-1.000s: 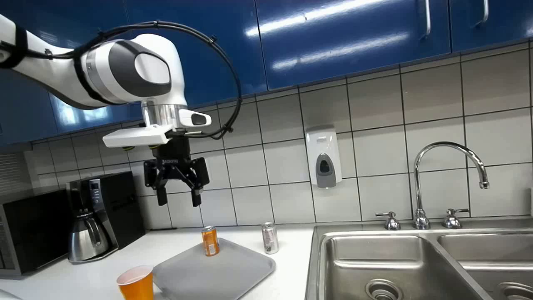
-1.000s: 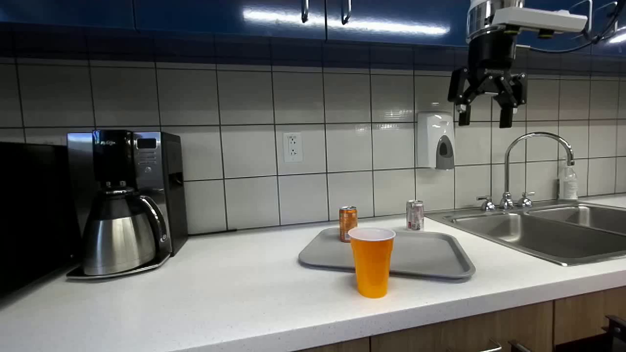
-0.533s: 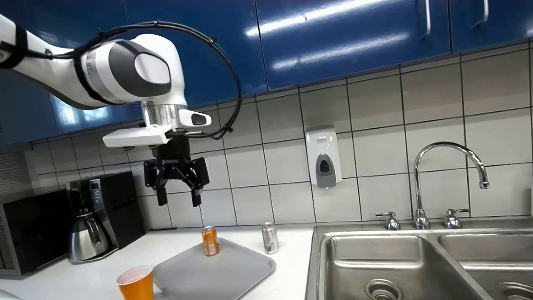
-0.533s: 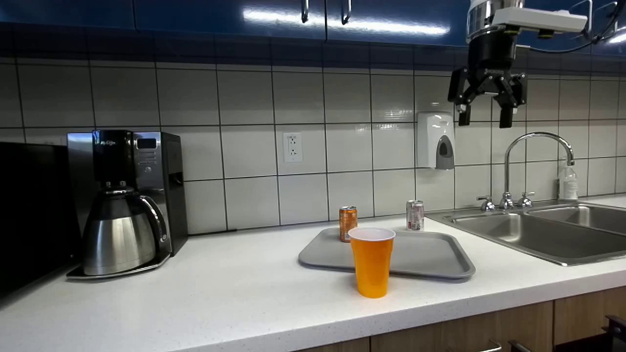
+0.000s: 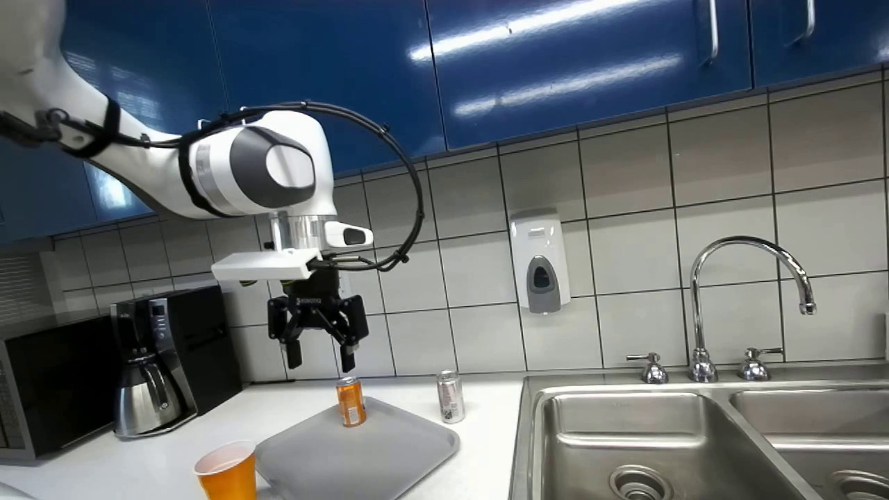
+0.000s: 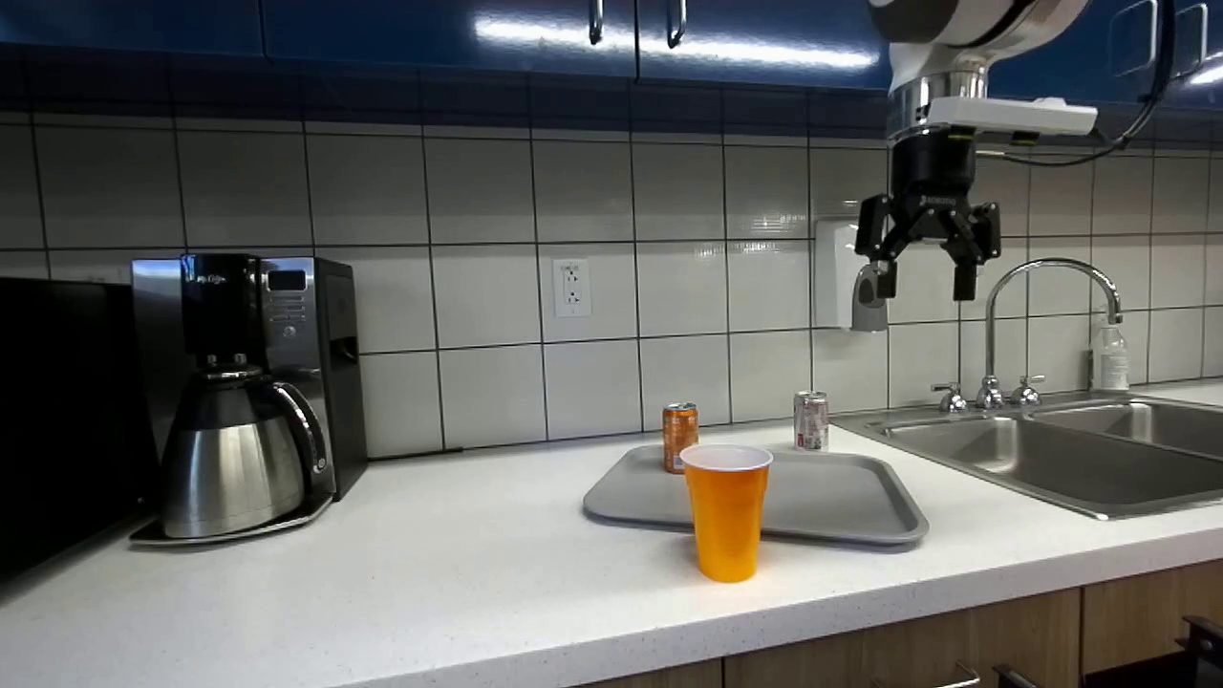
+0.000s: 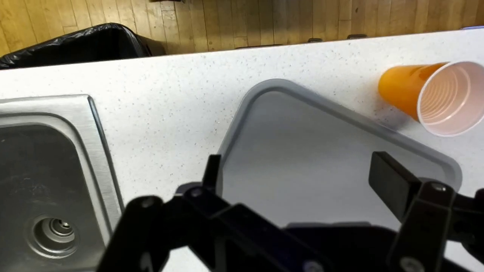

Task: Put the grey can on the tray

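The grey can (image 5: 451, 397) stands upright on the white counter, just off the back edge of the tray, near the tiled wall; it also shows in an exterior view (image 6: 811, 421). It is not visible in the wrist view. The flat grey tray (image 5: 368, 451) lies on the counter and shows in an exterior view (image 6: 831, 492) and under the fingers in the wrist view (image 7: 295, 128). My gripper (image 5: 321, 357) hangs well above the counter, pointing down, its fingers wide apart and holding nothing. It also shows in an exterior view (image 6: 926, 283) and the wrist view (image 7: 297, 166).
A small orange can (image 5: 351, 403) stands on the tray. An orange cup (image 6: 728, 526) stands upright by the tray's front edge. The steel sink (image 5: 529, 444) with its faucet (image 5: 703, 364) lies beyond the can. A soap dispenser (image 5: 538, 257) hangs on the wall; a coffee maker (image 6: 239, 459) stands aside.
In the last half second the arm and open gripper have come down, shifting sideways a little. The cans, cup and tray have not moved.
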